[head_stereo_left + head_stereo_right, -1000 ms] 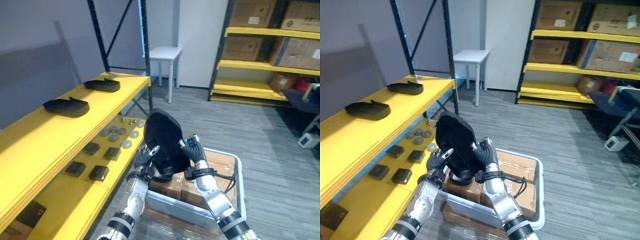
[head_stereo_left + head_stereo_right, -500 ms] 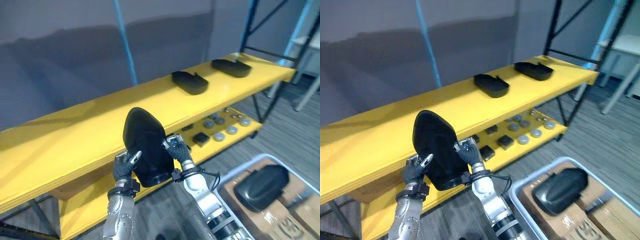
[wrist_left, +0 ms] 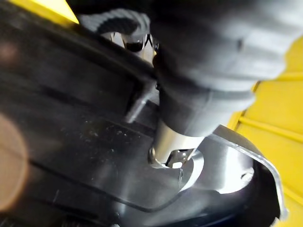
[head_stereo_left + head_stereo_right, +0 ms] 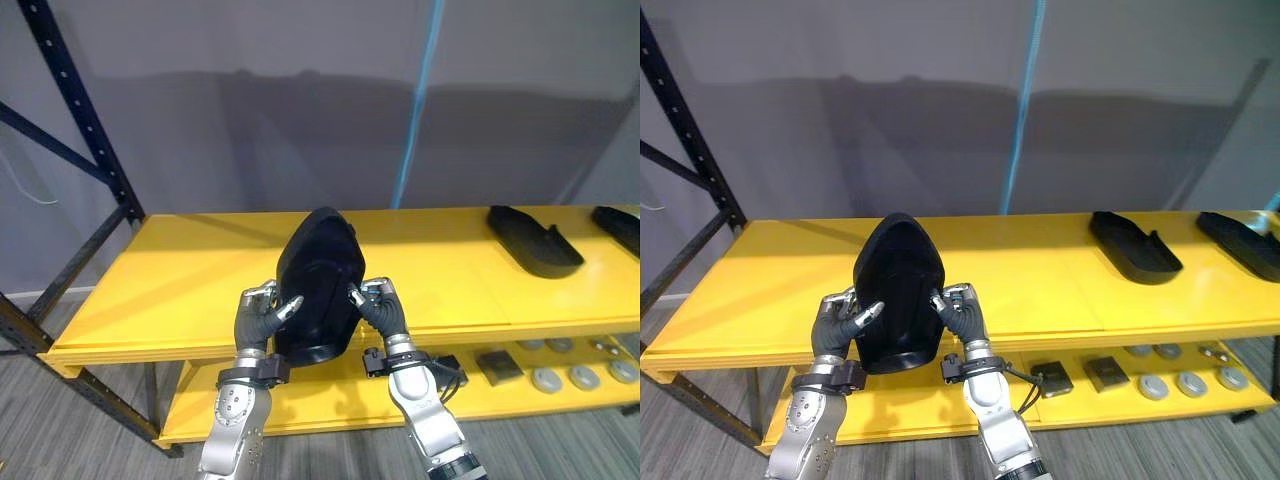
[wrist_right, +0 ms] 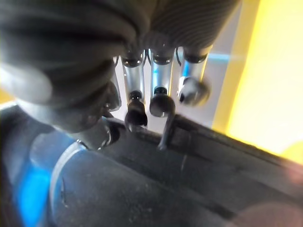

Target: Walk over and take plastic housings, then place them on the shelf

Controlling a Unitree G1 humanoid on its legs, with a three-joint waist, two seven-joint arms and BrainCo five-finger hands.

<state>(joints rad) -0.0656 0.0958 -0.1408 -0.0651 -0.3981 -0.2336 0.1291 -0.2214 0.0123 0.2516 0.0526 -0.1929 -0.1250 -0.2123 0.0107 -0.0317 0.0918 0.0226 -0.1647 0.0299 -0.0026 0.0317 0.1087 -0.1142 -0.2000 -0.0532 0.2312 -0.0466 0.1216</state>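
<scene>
1. The left hand (image 4: 262, 315) and the right hand (image 4: 378, 308) are clasping the black plastic housing (image 4: 318, 280) between them, one on each side, fingers and thumbs curling onto its edges.
2. In the right wrist view the dark-tipped fingers (image 5: 161, 101) are hooking over the housing's rim, and the left wrist view is showing that hand pressing against the housing's inner face.
3. The housing is standing on end, rounded end up, over the front edge of the yellow shelf (image 4: 180, 270). Its lower end is not touching the shelf.
4. Below, on the lower shelf (image 4: 195, 400), dark square blocks (image 4: 497, 365) and grey round discs (image 4: 570, 378) are lying off to the right.
5. Further right on the upper shelf, a second housing (image 4: 533, 240) is lying flat, well apart from the held one, with a third housing (image 4: 622, 225) showing at the view's edge beside it.
6. At the left a black upright (image 4: 90, 130) is rising past the shelf, and behind everything a blue strip (image 4: 415, 100) is running down the grey wall (image 4: 250, 80).
</scene>
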